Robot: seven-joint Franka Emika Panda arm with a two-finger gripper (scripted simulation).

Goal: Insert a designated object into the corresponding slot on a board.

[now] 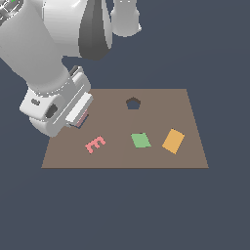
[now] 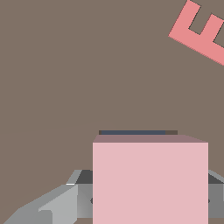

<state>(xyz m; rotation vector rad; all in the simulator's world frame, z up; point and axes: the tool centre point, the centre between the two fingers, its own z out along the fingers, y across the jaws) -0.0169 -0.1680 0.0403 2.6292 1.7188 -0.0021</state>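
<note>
Nearest my wrist camera, small pale pink flat square block (image 2: 150, 181) sits squarely between the grey gripper (image 2: 150, 197) fingers, clamped, above the brown board's (image 1: 161, 105) left side, over a dark slot sliver (image 2: 133, 132).

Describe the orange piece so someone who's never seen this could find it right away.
Start with the big brown board. Along its near edge lie three coloured shapes; the orange tile is the one nearest the exterior view's right. It is a plain tilted rectangle, unlike the green tile or pink E-shaped piece.
</note>
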